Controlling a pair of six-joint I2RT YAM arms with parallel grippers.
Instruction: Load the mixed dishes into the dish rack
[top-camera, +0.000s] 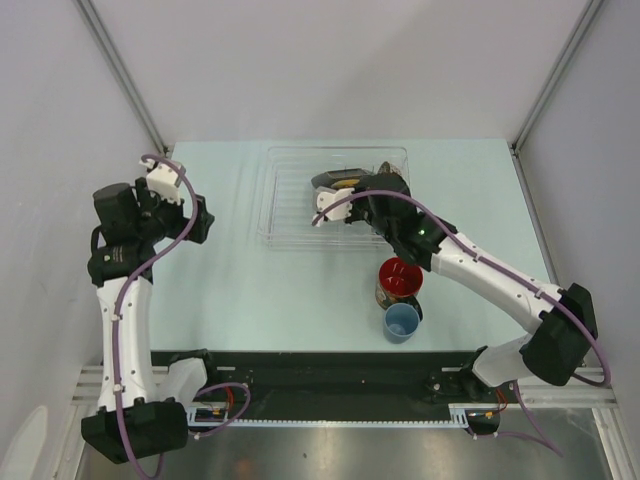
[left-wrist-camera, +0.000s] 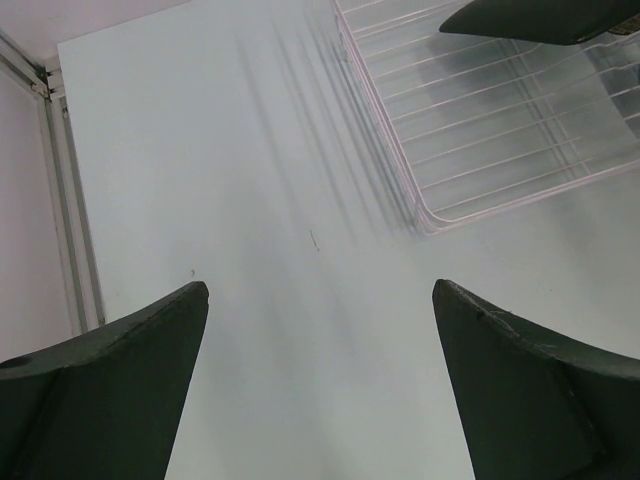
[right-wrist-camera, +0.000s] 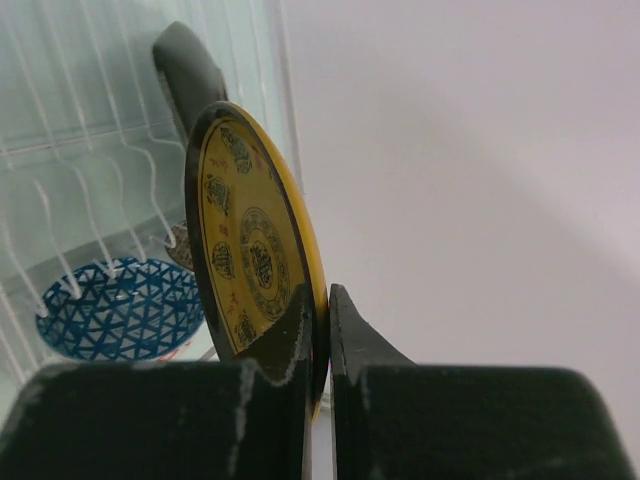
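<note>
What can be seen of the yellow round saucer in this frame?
The yellow round saucer looks like glazed ceramic, with a yellow face bearing dark round medallions and a dark rim. It stands on edge, nearly upright, its lower rim pinched by the shut right pincer, one finger on each face. It hangs over the dish rack; whether it touches the wires cannot be told.

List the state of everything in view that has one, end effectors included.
left end effector: open, empty
right end effector: shut on the saucer's rim
yellow saucer: held on edge over the dish rack
blue patterned bowl: in the rack
black plate: on edge in the rack
dark mug: upright on the table, outside the rack
light-blue cup: upright on the table, outside the rack
</note>
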